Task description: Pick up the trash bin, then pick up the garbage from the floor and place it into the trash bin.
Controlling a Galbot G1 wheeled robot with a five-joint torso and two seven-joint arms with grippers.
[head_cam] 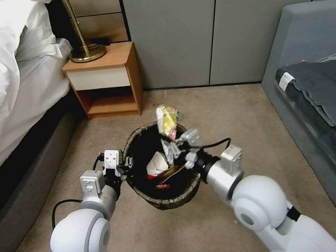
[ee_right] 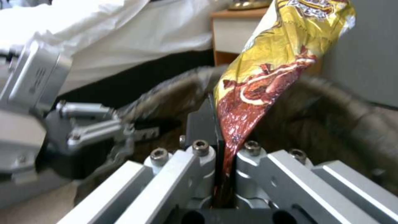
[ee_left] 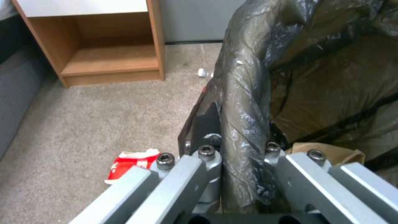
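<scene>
Left gripper (head_cam: 126,163): clamped on the rim of the bin (head_cam: 166,199); fingers pinch the liner-covered edge on the bed side, seen close in the left wrist view (ee_left: 242,146).
Bin: held off the carpet (head_cam: 158,243), between the two arms, mouth up.
Right gripper (head_cam: 173,146): over the bin's mouth, closed on a yellow-and-red wrapper (head_cam: 166,120); wrapper stands up from the fingers (ee_right: 265,77).
Bin contents: red-and-white carton (head_cam: 157,166), brown paper.
Floor: red-and-white litter (ee_left: 132,160) on the carpet just beside the bin; small white cap (ee_left: 202,72) near the nightstand (head_cam: 106,82).
</scene>
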